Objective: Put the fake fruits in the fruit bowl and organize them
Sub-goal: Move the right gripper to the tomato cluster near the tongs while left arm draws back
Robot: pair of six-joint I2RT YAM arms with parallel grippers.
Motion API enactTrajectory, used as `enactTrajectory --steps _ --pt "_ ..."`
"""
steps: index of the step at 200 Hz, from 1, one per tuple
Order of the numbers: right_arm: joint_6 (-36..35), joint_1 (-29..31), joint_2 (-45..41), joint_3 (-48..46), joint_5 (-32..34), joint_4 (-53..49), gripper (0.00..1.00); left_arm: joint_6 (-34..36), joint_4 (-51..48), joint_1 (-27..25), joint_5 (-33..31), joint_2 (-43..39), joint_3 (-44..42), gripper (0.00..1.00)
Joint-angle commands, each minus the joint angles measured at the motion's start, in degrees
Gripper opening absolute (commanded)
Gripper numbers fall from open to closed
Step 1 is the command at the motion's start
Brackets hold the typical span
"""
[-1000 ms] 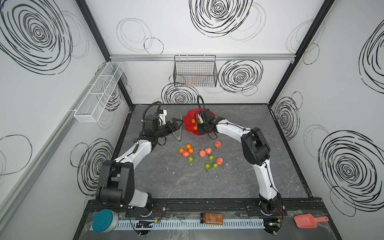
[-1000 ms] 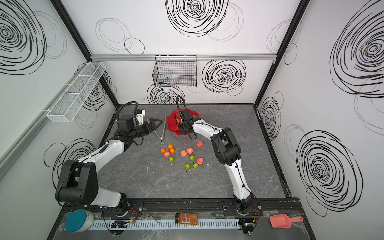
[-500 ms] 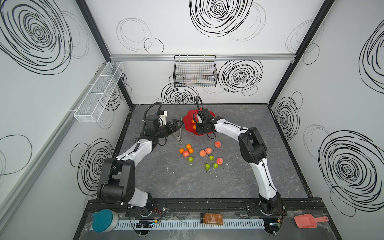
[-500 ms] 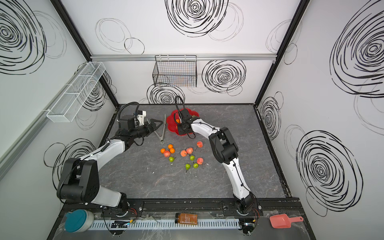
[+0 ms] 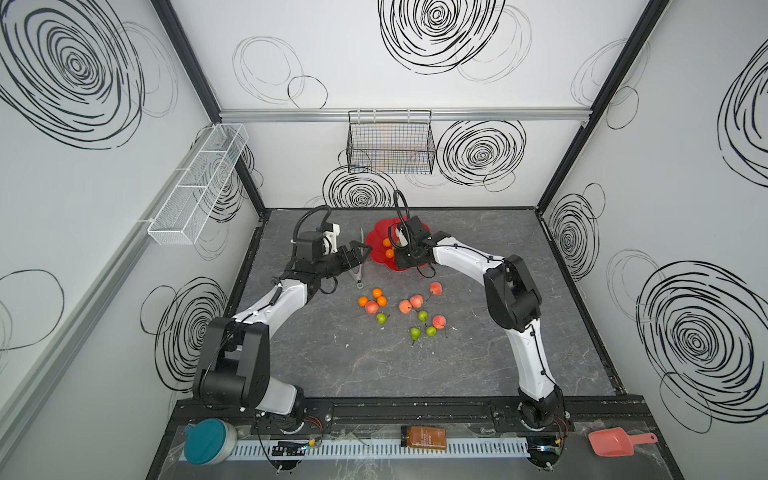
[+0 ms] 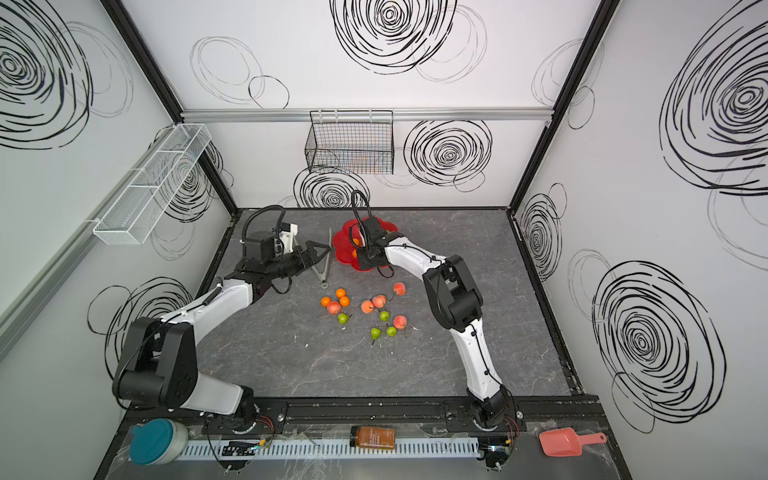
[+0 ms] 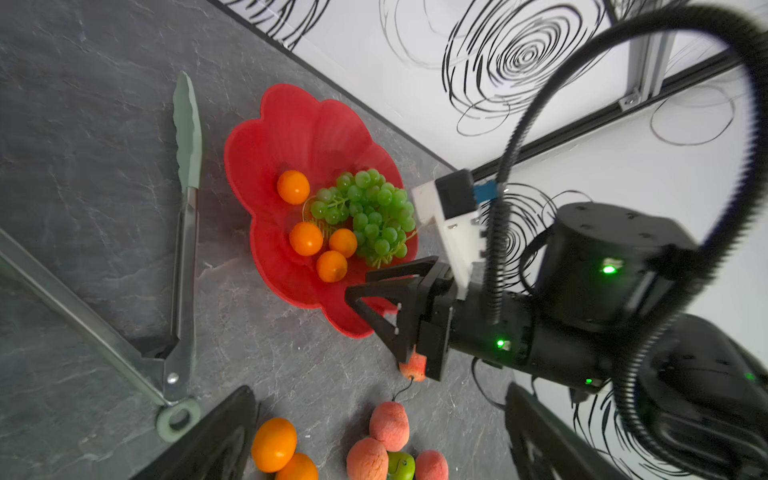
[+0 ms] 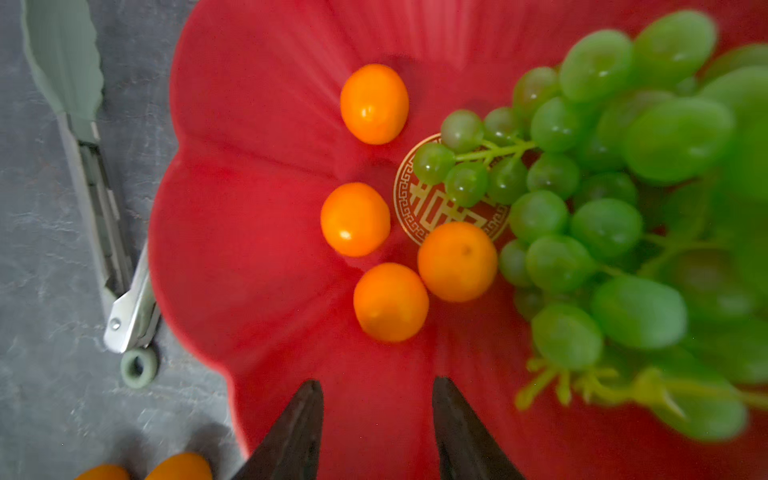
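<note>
The red fruit bowl (image 5: 380, 232) (image 6: 343, 243) (image 7: 291, 120) (image 8: 249, 187) stands at the back of the table. Several tangerines (image 8: 355, 219) (image 7: 306, 238) and the grapes (image 7: 370, 212) (image 8: 602, 187) lie in it. My right gripper (image 8: 376, 386) (image 7: 357, 286) (image 5: 395, 248) hovers open over the bowl's near rim, nothing between its fingers. The left gripper (image 5: 360, 251) (image 6: 322, 250) (image 7: 380, 388) is open wide, left of the bowl and empty. Loose tangerines (image 5: 377, 293), peaches (image 5: 417, 301) (image 7: 389, 424) and pears (image 5: 415, 333) sit mid-table.
Metal tongs (image 5: 359, 266) (image 7: 187, 208) (image 8: 83, 145) lie between the left gripper and the bowl. A black wire basket (image 5: 390, 143) hangs on the back wall, a white mesh rack (image 5: 195, 187) on the left wall. A pink scoop (image 5: 615, 442) and an amber bottle (image 5: 423, 437) rest on the front ledge.
The right arm has shifted slightly while its gripper stays over the bowl. The left arm has also shifted slightly; the loose fruits have not moved.
</note>
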Motion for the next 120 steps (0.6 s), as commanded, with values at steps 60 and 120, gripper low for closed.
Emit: enactTrajectory --steps 60,120 --pt "3.71 3.75 -18.2 -18.58 0.08 8.09 0.47 3.22 -9.96 -7.81 -9.47 -14.94 -4.76 0.96" --pt "7.74 10.08 -18.25 -23.22 -1.82 12.39 0.48 4.78 -16.53 -2.88 -7.74 -26.97 -13.0 0.96"
